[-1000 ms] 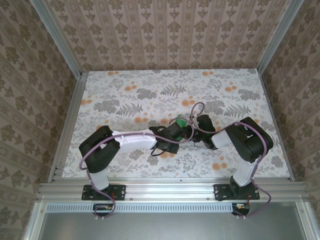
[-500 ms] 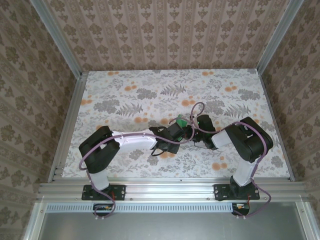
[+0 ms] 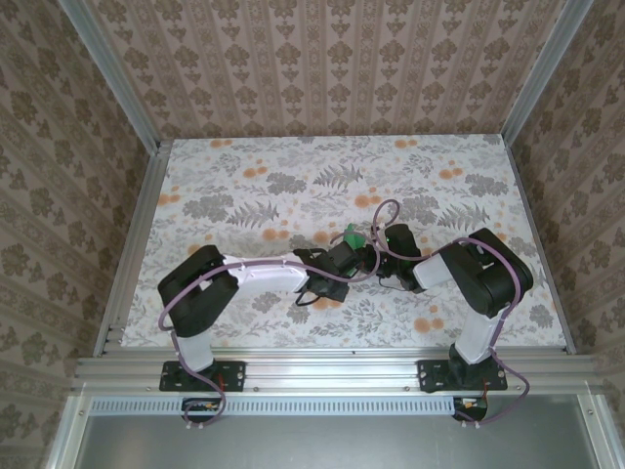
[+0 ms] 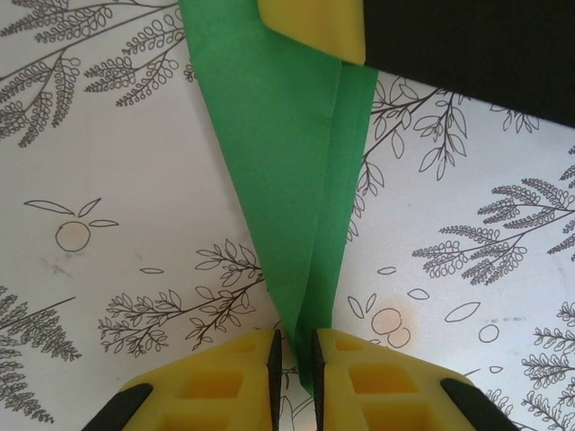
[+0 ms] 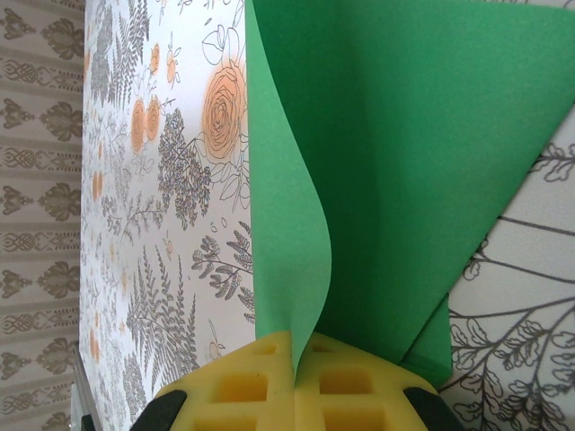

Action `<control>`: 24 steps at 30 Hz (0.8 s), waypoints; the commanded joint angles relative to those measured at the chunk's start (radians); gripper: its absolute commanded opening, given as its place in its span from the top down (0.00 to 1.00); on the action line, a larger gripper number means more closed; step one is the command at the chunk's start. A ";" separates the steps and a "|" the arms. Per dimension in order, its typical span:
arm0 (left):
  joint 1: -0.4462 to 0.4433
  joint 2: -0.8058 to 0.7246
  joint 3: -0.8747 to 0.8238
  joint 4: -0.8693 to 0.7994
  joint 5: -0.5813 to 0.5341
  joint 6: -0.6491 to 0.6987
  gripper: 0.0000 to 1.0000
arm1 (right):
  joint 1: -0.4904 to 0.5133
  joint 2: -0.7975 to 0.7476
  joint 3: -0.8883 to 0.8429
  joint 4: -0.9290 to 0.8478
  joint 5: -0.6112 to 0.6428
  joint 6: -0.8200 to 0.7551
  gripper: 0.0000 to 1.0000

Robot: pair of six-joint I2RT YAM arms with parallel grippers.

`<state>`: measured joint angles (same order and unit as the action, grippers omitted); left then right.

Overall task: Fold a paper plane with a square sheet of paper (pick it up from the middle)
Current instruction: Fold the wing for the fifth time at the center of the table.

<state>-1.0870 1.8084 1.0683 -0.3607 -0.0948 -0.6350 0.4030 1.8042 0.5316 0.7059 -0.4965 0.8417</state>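
A floral-printed worktop (image 3: 293, 176) is seen across the middle of the frame, enclosed on three sides by patterned wallpaper walls (image 3: 332, 59) and edged below by aluminium rails (image 3: 332, 368).

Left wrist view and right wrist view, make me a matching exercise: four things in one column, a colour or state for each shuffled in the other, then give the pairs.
1 bright green folded paper
2 left gripper
3 right gripper
4 flower-printed table top

A slightly open around the paper's narrow tip
B white with grey leaves and orange blooms
C pinched at one end
D shut on the paper's wider end

Pairs: 1-C, 2-A, 3-D, 4-B
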 commanded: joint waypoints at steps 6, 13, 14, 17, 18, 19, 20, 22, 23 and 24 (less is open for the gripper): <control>-0.015 0.026 0.030 -0.044 -0.039 0.006 0.90 | -0.022 0.093 -0.030 -0.138 0.191 -0.024 1.00; -0.042 0.040 0.070 -0.126 -0.122 0.033 0.99 | -0.026 0.098 -0.031 -0.134 0.188 -0.021 1.00; -0.046 0.043 0.075 -0.134 -0.131 0.035 0.99 | -0.026 0.099 -0.032 -0.132 0.188 -0.020 1.00; -0.056 0.040 0.093 -0.152 -0.132 0.051 0.91 | -0.027 0.100 -0.030 -0.127 0.183 -0.017 1.00; -0.054 0.028 0.095 -0.148 -0.116 0.057 0.86 | -0.027 0.100 -0.030 -0.126 0.182 -0.017 1.00; -0.048 0.005 0.087 -0.135 -0.094 0.058 0.80 | -0.027 0.102 -0.030 -0.125 0.180 -0.017 1.00; -0.037 -0.020 0.072 -0.108 -0.058 0.058 0.75 | -0.027 0.102 -0.029 -0.124 0.180 -0.016 1.00; 0.008 -0.085 0.018 -0.014 0.059 0.044 0.67 | -0.029 0.101 -0.030 -0.125 0.179 -0.018 1.00; 0.031 -0.111 -0.008 0.030 0.107 0.035 0.64 | -0.029 0.104 -0.030 -0.126 0.179 -0.018 1.00; 0.060 -0.134 -0.037 0.081 0.174 0.024 0.61 | -0.029 0.104 -0.030 -0.126 0.178 -0.018 1.00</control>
<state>-1.0904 1.7683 1.0809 -0.3862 -0.0784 -0.6003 0.3962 1.8133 0.5301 0.7200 -0.5133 0.8455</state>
